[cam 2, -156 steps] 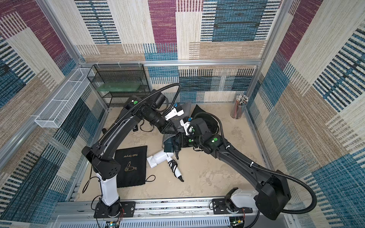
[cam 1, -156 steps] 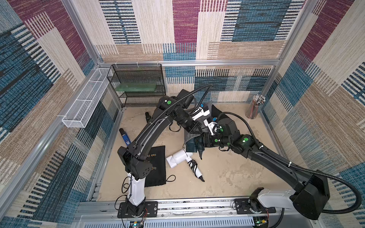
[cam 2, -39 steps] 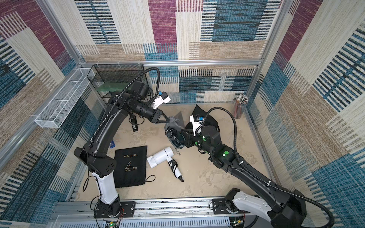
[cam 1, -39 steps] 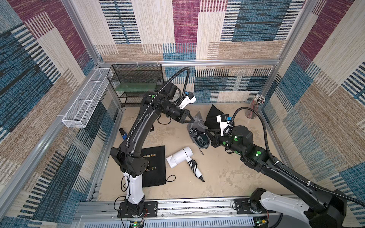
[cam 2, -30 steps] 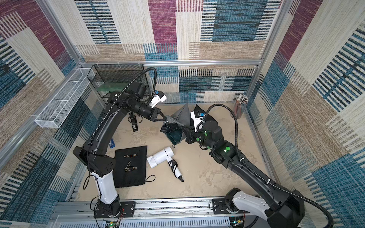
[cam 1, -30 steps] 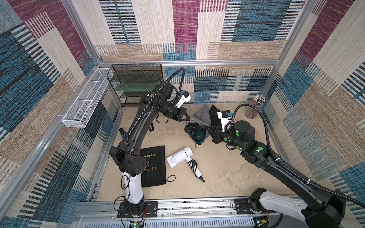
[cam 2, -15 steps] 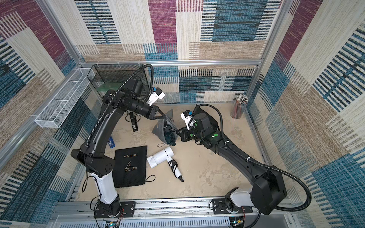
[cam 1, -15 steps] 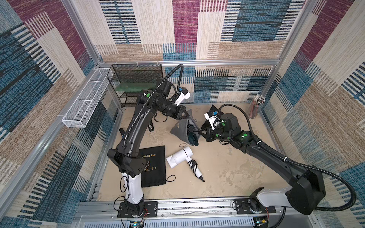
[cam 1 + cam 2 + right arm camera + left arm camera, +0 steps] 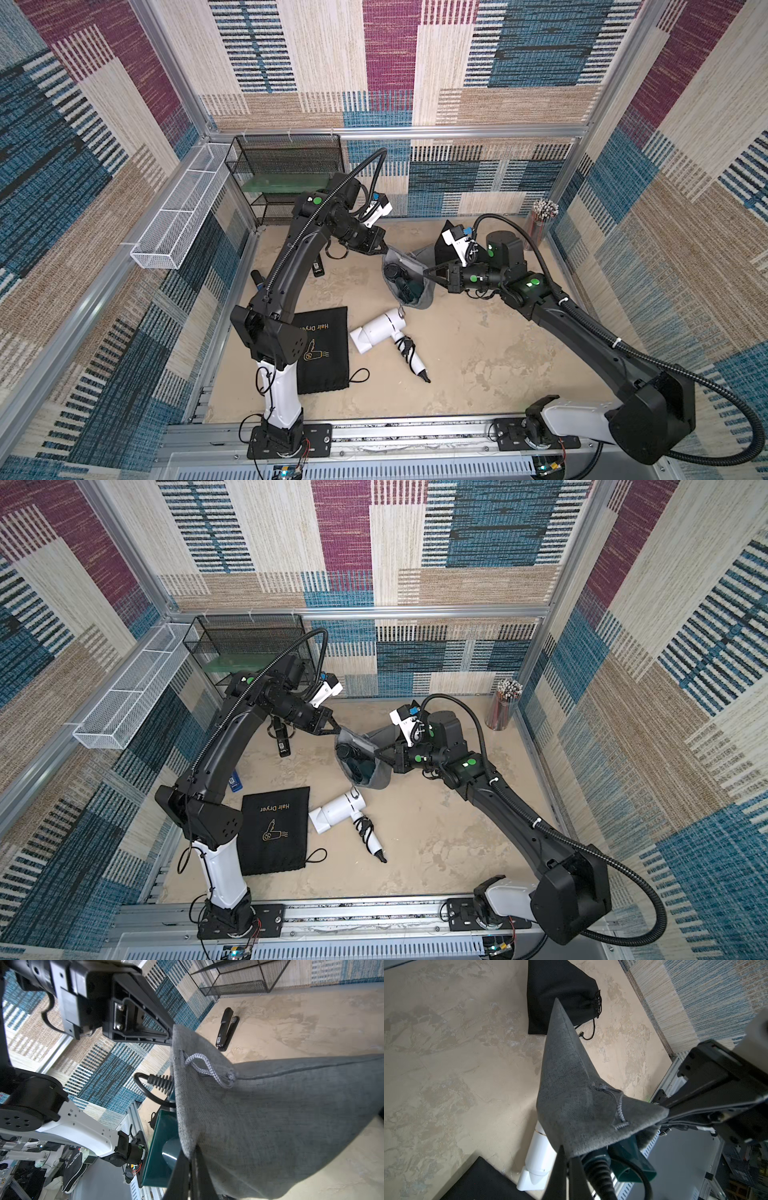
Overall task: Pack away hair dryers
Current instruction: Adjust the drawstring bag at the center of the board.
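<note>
Left gripper (image 9: 384, 248) and right gripper (image 9: 426, 272) are both pinching the grey pouch (image 9: 270, 1115) rim, left at its 11 o'clock, right at 3 o'clock. Teal hair dryer (image 9: 405, 286) is sitting inside. White hair dryer (image 9: 376, 332) is lying on the table at the pouch's 7 o'clock.

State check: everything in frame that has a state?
Grey fabric drawstring pouch: held up, mouth open.
Left pincer: shut on pouch rim.
Right pincer: shut on opposite rim.
Dark teal hair dryer: partly inside pouch.
White hair dryer: loose on table, cord bundled.
Flat black "Hair Dryer" pouch: lying flat, unfilled.
</note>
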